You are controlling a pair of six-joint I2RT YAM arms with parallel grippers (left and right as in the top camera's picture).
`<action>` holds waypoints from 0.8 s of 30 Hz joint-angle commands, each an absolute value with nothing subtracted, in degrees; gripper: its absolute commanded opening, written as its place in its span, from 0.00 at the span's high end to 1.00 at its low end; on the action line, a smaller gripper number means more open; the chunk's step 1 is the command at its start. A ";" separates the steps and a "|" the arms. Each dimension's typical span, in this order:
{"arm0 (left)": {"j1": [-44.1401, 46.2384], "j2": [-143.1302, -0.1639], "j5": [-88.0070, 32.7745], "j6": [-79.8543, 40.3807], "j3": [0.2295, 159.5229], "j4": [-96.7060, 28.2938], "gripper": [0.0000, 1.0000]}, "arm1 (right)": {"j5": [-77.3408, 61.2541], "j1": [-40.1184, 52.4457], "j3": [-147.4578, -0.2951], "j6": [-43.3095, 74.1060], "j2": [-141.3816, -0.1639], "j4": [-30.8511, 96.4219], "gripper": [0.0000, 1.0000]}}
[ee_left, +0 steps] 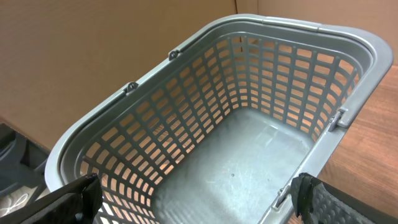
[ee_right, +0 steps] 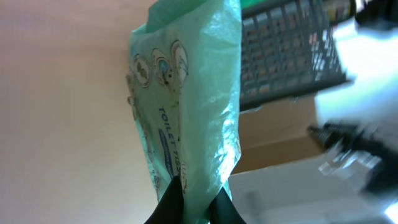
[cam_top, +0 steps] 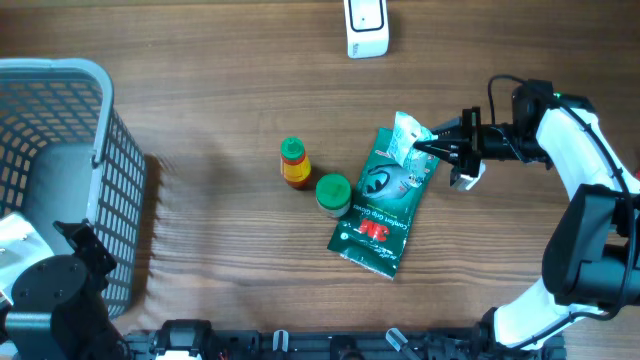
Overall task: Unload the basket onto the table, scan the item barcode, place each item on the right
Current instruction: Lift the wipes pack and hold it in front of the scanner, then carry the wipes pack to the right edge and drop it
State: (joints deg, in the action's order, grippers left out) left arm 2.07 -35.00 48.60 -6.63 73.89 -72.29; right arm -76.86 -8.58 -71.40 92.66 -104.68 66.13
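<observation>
While the pale green tissue packet (ee_right: 186, 112) is hanging over the top end of the dark green 3M pouch (cam_top: 385, 205), the right gripper (cam_top: 432, 148) is clenching only a thin edge of its film. Swinging toward the scanner (cam_top: 367, 28), well apart, is likely risking a slip or a barcode twisting away. The left gripper (ee_left: 199, 202) is gaping empty over the basket (ee_left: 124, 99).

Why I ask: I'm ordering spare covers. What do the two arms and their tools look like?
The right arm has rounded white shells, black joints and a black cable looping at the wrist. The right tool is black and narrow-tipped. The left arm shows black housing. The left tool has black fingers with dotted texture.
</observation>
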 commanded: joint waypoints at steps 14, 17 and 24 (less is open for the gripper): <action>1.58 -34.96 49.30 -6.24 74.22 -72.10 0.00 | -37.01 7.90 -72.95 63.53 -106.13 7.73 0.95; 1.58 -34.96 49.32 -6.24 74.22 -72.10 0.00 | -34.02 8.34 -73.03 70.13 -110.00 -2.66 0.95; 1.58 -34.96 49.30 -6.24 74.22 -72.10 0.00 | -33.67 8.47 -91.02 79.46 -130.96 -13.85 0.95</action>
State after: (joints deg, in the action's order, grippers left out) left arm 2.07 -35.03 48.62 -6.63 73.89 -72.31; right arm -34.09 8.43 -81.80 76.53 -125.10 -13.21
